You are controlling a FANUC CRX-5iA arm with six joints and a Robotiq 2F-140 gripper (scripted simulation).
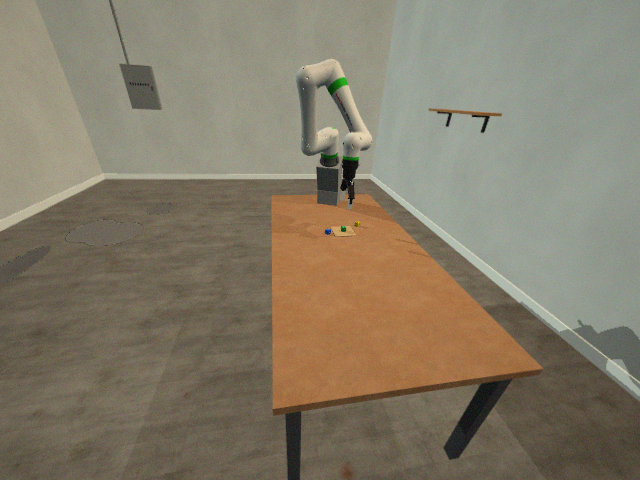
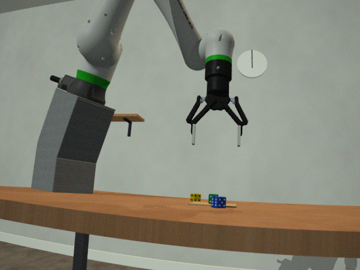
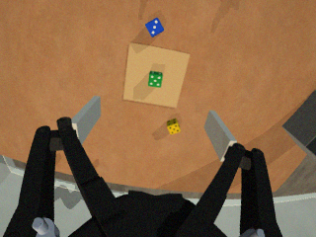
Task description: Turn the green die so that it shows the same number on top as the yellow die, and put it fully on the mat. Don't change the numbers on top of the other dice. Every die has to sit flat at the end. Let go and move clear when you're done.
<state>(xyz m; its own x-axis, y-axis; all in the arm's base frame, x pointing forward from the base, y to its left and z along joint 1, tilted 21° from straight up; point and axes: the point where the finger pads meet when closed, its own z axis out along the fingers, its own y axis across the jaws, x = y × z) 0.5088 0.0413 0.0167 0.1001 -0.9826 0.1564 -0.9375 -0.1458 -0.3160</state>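
Below the widely spread, empty black two-finger claw [image 2: 215,142], well apart from its fingertips, a small green cube die [image 3: 156,79] is seen resting flat on a thin tan square mat [image 3: 173,93], five pips apparently uppermost. A small yellow cube die [image 3: 174,128] lies nearest beneath the claw, just off the mat; its top number cannot be read. A small blue cube die [image 3: 154,27] sits beyond the mat. If the descent is misaligned, either neighbour could be nudged and its number changed; a careless roll could leave the green die off the mat.
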